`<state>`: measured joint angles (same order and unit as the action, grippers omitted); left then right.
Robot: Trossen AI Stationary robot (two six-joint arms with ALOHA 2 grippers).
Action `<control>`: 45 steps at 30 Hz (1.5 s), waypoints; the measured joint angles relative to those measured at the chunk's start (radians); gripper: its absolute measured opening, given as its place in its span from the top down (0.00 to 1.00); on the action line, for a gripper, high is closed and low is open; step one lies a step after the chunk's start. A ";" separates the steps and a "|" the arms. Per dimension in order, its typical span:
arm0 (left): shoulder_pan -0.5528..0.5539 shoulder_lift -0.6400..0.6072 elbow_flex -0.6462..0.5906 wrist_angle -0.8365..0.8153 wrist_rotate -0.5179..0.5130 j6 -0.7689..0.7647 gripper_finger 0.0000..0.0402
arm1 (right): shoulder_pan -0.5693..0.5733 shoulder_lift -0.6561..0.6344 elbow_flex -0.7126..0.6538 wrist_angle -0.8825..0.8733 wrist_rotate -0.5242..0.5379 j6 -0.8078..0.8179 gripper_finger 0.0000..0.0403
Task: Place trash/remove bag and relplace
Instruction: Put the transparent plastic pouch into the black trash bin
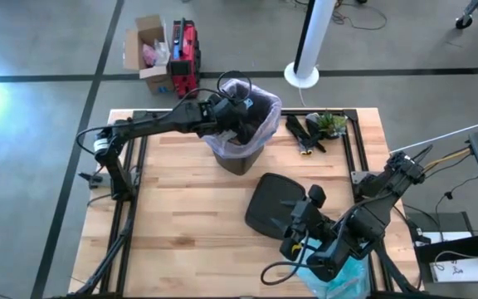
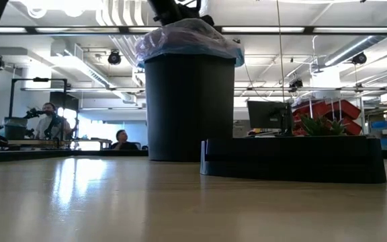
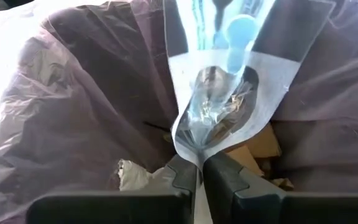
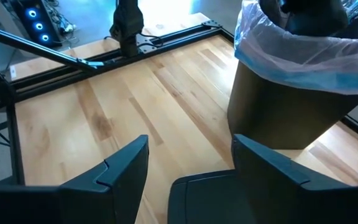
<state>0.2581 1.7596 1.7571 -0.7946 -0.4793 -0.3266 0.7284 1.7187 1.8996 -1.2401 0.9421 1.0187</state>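
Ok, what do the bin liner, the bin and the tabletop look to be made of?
Bin liner: thin translucent plastic film, wrinkled and glossy, folded over the rim. Bin: dark, matte, smooth-walled, probably hard plastic. Tabletop: light wood planks with visible grain and seams, smooth with a slight sheen in the low view.

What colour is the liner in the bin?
Translucent pale pink-lavender liner; clearest in the high view.

Overhead, table-level, two wrist views, bin [image 1: 241,133] shared
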 joint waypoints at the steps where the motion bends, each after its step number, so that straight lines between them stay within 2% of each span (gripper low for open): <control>1: 0.000 -0.001 0.000 -0.001 0.000 0.002 0.96 | 0.000 0.000 0.000 -0.001 0.000 0.000 0.48; 5: -0.002 -0.007 -0.001 -0.018 0.020 0.029 0.86 | 0.000 0.000 0.000 -0.004 0.000 -0.001 0.48; 10: -0.009 -0.020 -0.001 -0.027 0.076 0.033 0.67 | 0.000 0.000 0.000 -0.006 0.000 -0.010 0.46; 15: -0.044 -0.052 -0.002 -0.011 0.085 0.070 0.50 | -0.002 0.000 0.000 -0.012 0.000 -0.026 0.43; 22: -0.072 -0.126 -0.002 -0.008 0.082 0.082 0.35 | -0.006 0.000 0.000 -0.012 0.042 -0.042 0.41; 27: -0.107 -0.218 -0.002 -0.002 0.080 0.072 0.34 | -0.019 -0.008 0.018 -0.013 0.181 -0.050 0.43; 30: -0.148 -0.280 -0.002 -0.004 0.080 0.062 0.35 | -0.051 -0.016 0.057 -0.015 0.212 -0.078 0.47; 38: -0.300 -0.423 -0.028 -0.043 0.079 0.028 0.42 | -0.253 -0.017 0.157 -0.015 0.190 -0.175 0.58; 45: -0.446 -0.502 -0.097 -0.062 0.079 -0.016 0.46 | -0.521 -0.018 0.231 -0.015 0.031 -0.377 0.70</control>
<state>-0.1882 1.2573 1.6606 -0.8566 -0.4003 -0.3423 0.2077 1.7008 2.1307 -1.2552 0.9733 0.6418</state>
